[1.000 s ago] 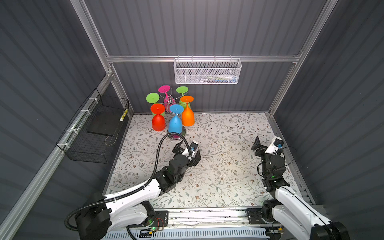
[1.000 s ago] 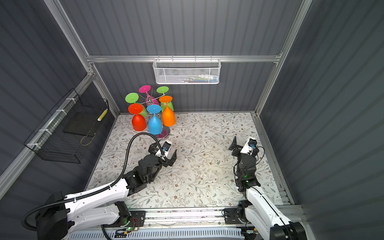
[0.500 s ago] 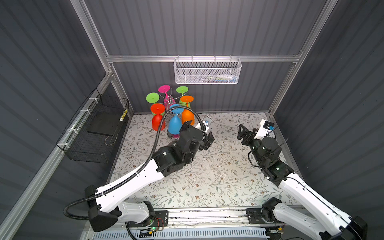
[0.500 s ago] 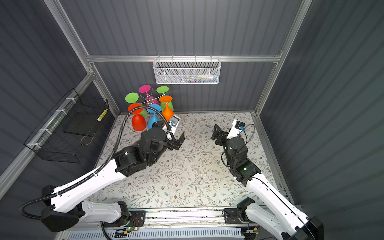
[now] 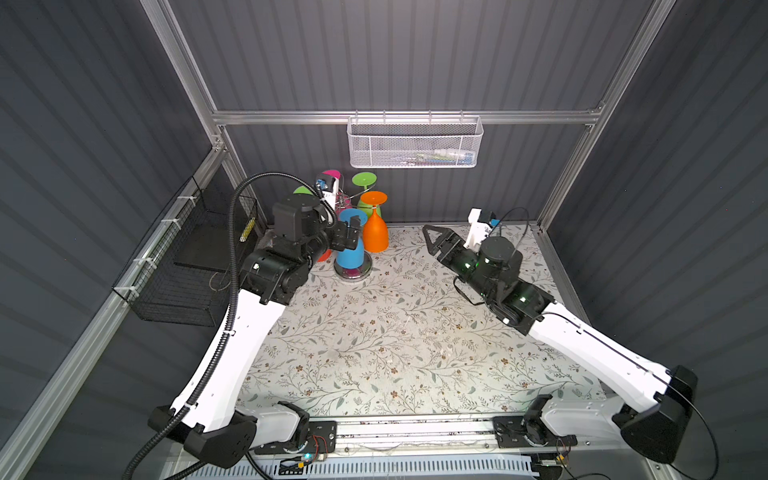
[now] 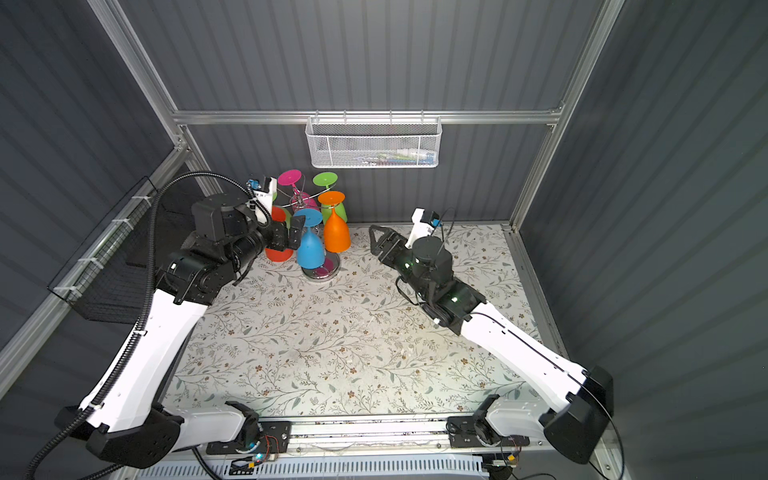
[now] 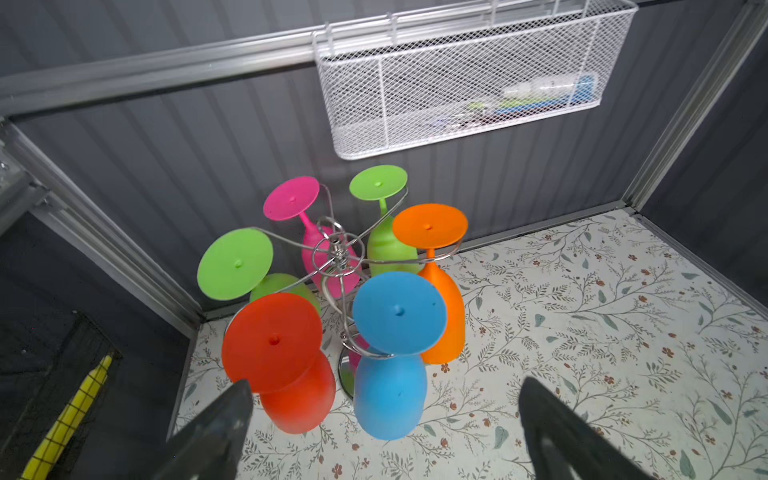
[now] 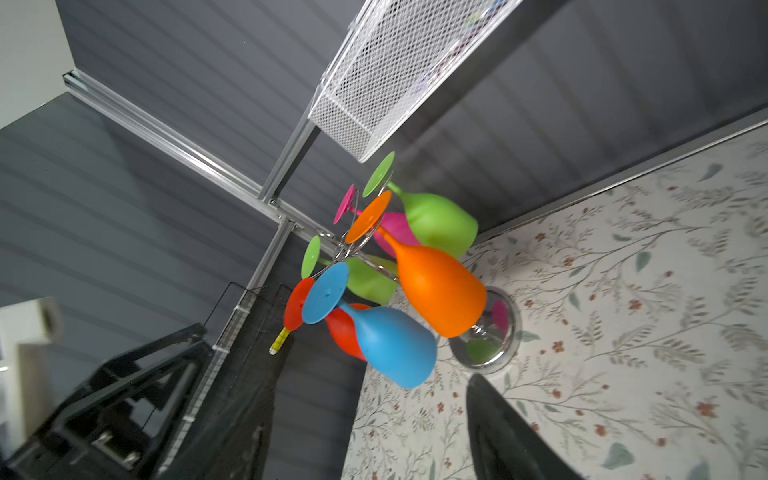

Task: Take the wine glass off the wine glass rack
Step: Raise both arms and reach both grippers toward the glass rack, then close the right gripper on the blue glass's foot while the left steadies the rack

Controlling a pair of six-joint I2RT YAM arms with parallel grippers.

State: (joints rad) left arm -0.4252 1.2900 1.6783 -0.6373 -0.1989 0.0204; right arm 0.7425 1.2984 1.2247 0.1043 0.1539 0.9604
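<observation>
Bare mat (image 5: 374,332) lies open nearest me. Over it hovers my right gripper (image 5: 432,239), fingers apart and empty, off to the side of the rack (image 7: 338,253). My left gripper (image 7: 385,383) gapes wide and empty. The blue glass (image 7: 390,399) hangs bowl-down just ahead between its fingers, with the red glass (image 7: 299,399) beside it. The rack stands in the far left corner, walls close behind.

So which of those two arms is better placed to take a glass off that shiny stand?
Left, likely. The open left gripper hovers right beside the blue wine glass, which hangs upside down on the chrome wire wine glass rack. The right gripper is farther off, well clear of the rack.
</observation>
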